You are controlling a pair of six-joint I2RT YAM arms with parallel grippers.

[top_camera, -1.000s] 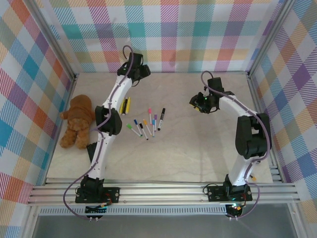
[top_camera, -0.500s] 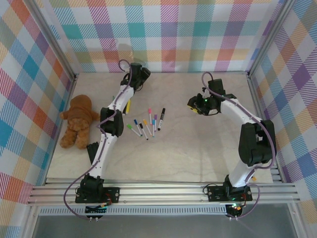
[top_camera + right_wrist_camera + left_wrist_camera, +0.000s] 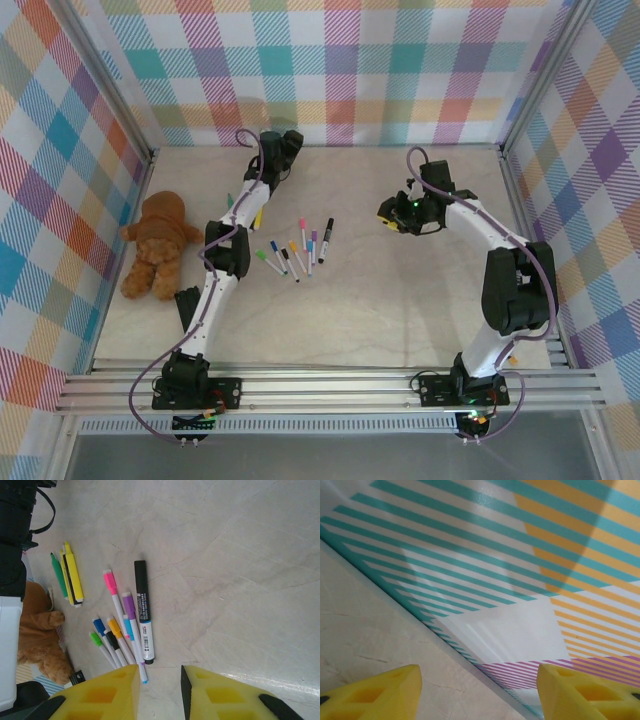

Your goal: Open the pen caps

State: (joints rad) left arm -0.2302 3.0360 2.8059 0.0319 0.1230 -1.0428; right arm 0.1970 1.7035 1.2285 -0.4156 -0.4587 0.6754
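Observation:
Several thin marker pens (image 3: 295, 250) lie in a loose fan on the table's left middle, each with its cap on. The right wrist view shows a pink cap (image 3: 107, 575), a purple cap (image 3: 128, 601), an orange cap (image 3: 114, 626), a blue cap (image 3: 99, 625) and a green cap (image 3: 94, 638), beside a thicker black marker (image 3: 142, 610). My right gripper (image 3: 160, 692) hovers to the right of the pens (image 3: 384, 211), its yellow fingers a narrow gap apart with nothing between them. My left gripper (image 3: 480, 695) is open and empty at the back wall (image 3: 289, 140), far from the pens.
A yellow highlighter (image 3: 72, 577) and a green pen (image 3: 58, 572) lie just beyond the fan, beside the left arm. A brown teddy bear (image 3: 158, 245) lies at the left wall. Checked walls enclose the table on three sides.
The left arm has sunk and tilted its gripper towards the back wall and its jaws have widened a little. The right gripper has moved a little and its jaws have narrowed slightly.

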